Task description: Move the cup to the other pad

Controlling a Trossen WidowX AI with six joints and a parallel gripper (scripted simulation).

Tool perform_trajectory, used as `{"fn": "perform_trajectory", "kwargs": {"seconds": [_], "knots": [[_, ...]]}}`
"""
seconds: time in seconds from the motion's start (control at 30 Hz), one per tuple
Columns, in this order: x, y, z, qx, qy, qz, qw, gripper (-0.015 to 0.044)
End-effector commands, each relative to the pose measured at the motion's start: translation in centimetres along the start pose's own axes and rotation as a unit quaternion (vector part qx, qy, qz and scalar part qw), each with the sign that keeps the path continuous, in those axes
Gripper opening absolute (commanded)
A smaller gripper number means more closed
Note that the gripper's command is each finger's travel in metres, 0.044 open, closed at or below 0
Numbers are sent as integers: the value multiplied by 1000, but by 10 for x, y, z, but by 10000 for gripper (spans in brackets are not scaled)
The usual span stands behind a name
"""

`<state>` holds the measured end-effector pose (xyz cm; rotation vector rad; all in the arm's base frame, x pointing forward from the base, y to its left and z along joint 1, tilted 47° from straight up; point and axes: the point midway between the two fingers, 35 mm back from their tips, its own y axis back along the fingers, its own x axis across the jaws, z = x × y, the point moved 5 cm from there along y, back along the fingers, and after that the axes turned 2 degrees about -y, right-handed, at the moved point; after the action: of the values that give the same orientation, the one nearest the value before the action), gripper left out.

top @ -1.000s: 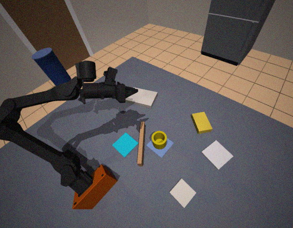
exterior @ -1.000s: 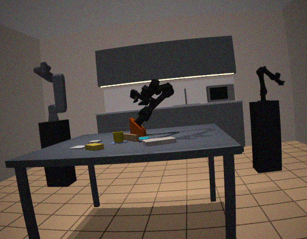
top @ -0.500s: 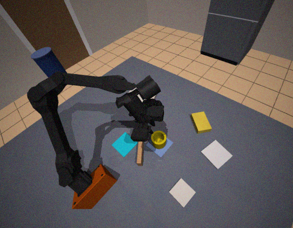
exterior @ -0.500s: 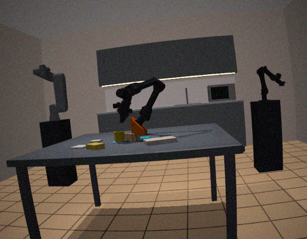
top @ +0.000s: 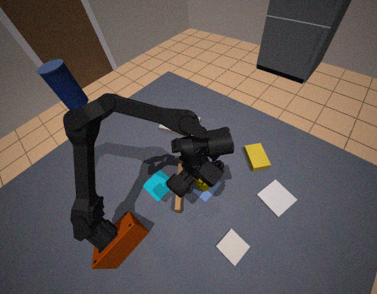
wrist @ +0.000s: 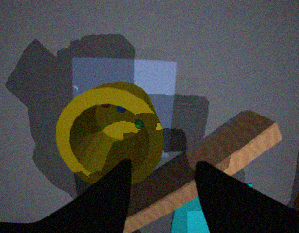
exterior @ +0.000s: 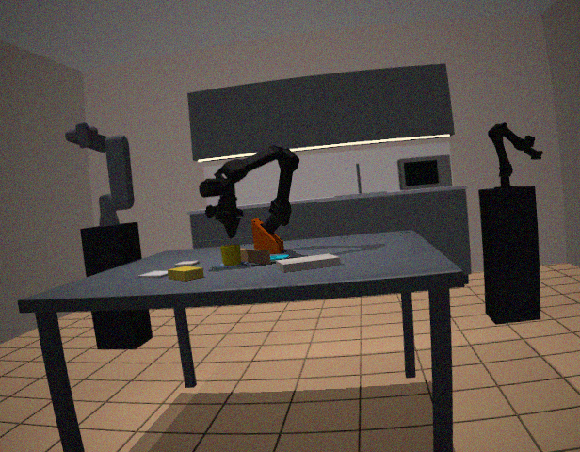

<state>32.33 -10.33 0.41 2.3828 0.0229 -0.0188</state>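
Observation:
The yellow cup (top: 202, 185) (exterior: 230, 254) (wrist: 111, 131) stands upright on the blue pad (top: 205, 195) (wrist: 156, 78). In the wrist view a red marble (wrist: 106, 105), a blue marble (wrist: 121, 109) and a green marble (wrist: 139, 124) show inside it. The cyan pad (top: 155, 180) (exterior: 280, 256) (wrist: 188, 218) lies on the other side of the wooden bar (top: 178, 202) (exterior: 256, 256) (wrist: 237, 136). My gripper (top: 196, 180) (exterior: 232, 235) (wrist: 164, 168) is partly open and empty, pointing down above the cup's level. In the wrist view the cup is up and left of the fingertips.
The wooden bar stands between the two pads. A yellow block (top: 257, 156) (exterior: 185, 273), two white squares (top: 277, 197) (top: 232, 247) and a white block (top: 164, 127) (exterior: 307, 263) lie around. The orange base (top: 122, 243) (exterior: 265, 238) carries my arm.

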Motion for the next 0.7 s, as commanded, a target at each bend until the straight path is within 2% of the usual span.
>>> {"fn": "perform_trajectory", "kwargs": {"seconds": [0.0,0.67], "knots": [[2,-4,0,1,-1,0,1000,166],[4,-37,1,1,-1,1,1000,166]]}}
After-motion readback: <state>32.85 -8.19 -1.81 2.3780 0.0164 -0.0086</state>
